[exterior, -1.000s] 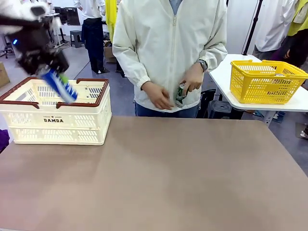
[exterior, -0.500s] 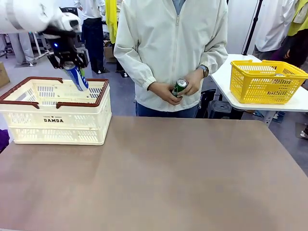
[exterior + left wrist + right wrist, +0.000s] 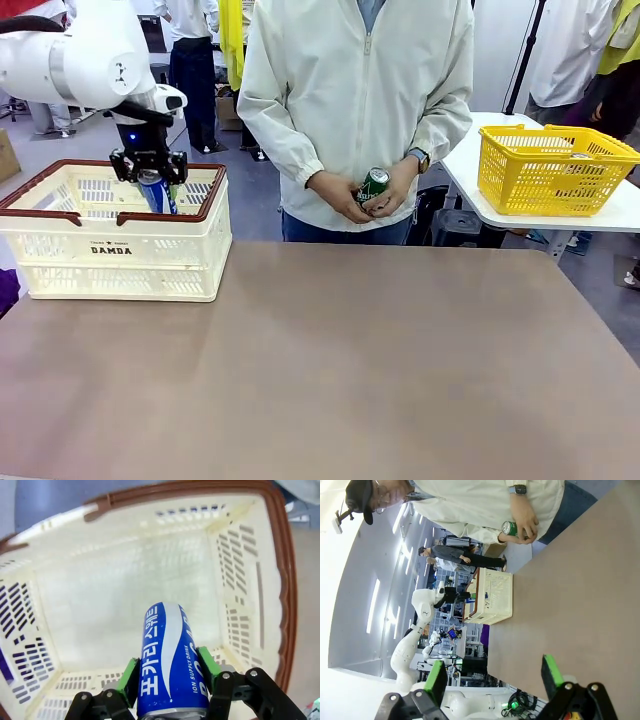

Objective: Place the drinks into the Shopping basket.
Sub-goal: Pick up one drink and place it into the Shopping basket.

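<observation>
Caught over the basket (image 3: pixel 110 250) at the bench's (image 3: pixel 350 380) left end: left gripper (image 3: pixel 148 166), partly closed around the blue can (image 3: pixel 158 195), green pads (image 3: pixel 130 680) pressed to both sides near its upper end. Hanging upright, right of the basket's middle, lower end roughly level with the brown rim (image 3: pixel 160 216) as far as can be told. Below it the basket floor is bare and not yet touched.

Could bounce or tip over if let go from this height, judging by the drop to the floor in the left wrist view. Likely then to roll against a wall, at worst dented or shaken up. Could also clip the rim or the right wall on any sideways drift during the descent. Could slip early too, being smooth and round and pinched near one end alone.

Reaching in from the left of the basket: white forearm held high and roughly level above it, wrist turned straight down, fingers vertical.

Well to the right of the basket, beyond the bench's far edge: green can (image 3: pixel 373 185), cradled in both hands (image 3: pixel 345 195) of a person (image 3: pixel 360 90) in a pale jacket, not yet handed over.

Farther right of the basket: right gripper (image 3: pixel 492 680), spread wide with nothing in it, facing back along the bench toward the basket.
</observation>
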Action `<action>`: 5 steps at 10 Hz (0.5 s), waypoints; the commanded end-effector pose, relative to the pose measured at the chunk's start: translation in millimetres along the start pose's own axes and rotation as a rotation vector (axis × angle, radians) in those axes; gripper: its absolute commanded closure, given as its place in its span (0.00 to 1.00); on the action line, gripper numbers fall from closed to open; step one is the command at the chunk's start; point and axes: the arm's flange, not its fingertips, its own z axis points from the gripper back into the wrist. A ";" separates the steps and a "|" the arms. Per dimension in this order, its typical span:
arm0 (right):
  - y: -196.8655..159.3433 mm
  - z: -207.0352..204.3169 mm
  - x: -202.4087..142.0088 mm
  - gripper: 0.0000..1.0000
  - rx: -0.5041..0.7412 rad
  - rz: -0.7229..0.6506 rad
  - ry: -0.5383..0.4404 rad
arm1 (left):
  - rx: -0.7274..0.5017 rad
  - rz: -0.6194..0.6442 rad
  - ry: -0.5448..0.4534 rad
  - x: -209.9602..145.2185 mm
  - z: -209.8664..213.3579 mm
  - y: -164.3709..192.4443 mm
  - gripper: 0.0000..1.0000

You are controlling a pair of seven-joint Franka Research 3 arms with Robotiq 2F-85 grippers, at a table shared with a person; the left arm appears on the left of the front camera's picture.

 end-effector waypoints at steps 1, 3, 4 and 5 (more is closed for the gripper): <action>0.7 1.3 0.9 0.00 0.003 0.025 0.004 | -0.016 -0.009 0.024 -14.2 -11.5 9.4 1.00; 0.7 1.3 0.9 0.00 0.003 0.025 0.004 | -0.014 -0.011 0.052 -19.2 -25.5 18.5 1.00; 0.7 1.3 0.9 0.00 0.003 0.025 0.004 | -0.019 -0.009 0.054 -19.8 -29.9 21.5 1.00; 0.7 1.3 0.9 0.00 0.003 0.025 0.004 | -0.030 -0.008 0.048 -20.0 -31.9 21.2 0.93</action>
